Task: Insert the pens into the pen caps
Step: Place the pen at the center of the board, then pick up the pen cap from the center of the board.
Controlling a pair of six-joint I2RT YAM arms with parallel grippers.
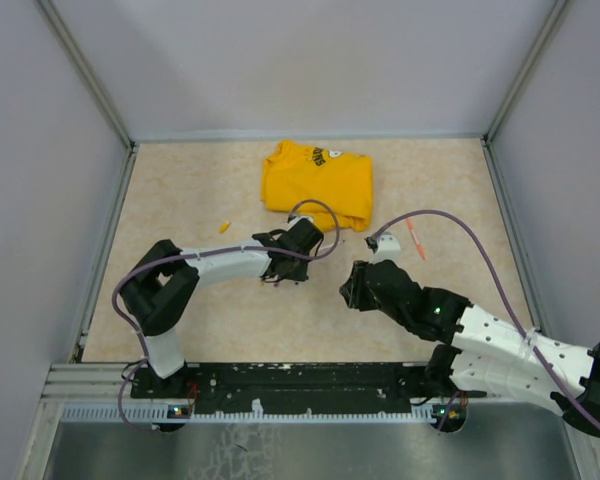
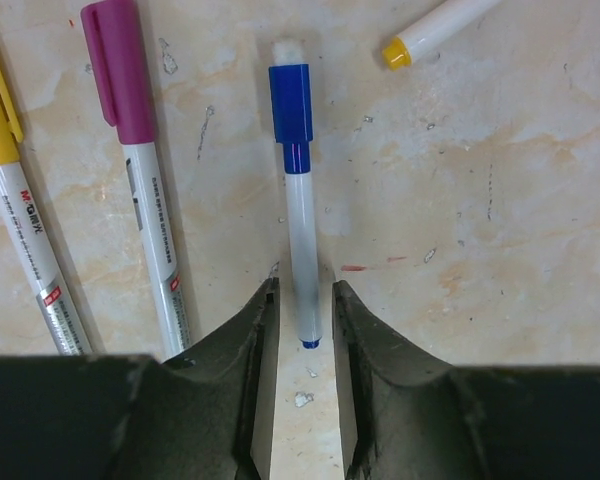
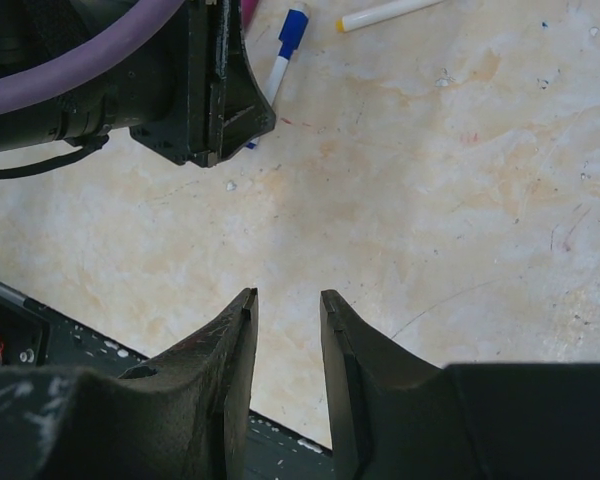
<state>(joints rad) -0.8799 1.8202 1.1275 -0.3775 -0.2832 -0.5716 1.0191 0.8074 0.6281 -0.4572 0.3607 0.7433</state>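
A white pen with a blue cap (image 2: 302, 240) on it lies flat on the table. Its tail end sits between the fingertips of my left gripper (image 2: 305, 290), which is open with a gap on each side of the barrel. To its left lie a magenta-capped pen (image 2: 145, 190) and a yellow-capped pen (image 2: 20, 230). A white pen with a yellow end (image 2: 440, 28) lies at the upper right. My right gripper (image 3: 285, 298) is open over bare table with nothing between its fingers. From there I see the left gripper (image 3: 210, 90) and the blue-capped pen (image 3: 285, 45).
A folded yellow T-shirt (image 1: 320, 180) lies at the back centre. A small yellow piece (image 1: 223, 227) rests behind the left forearm, and a thin orange-red pen (image 1: 415, 240) lies right of the shirt. Walls enclose the table on three sides.
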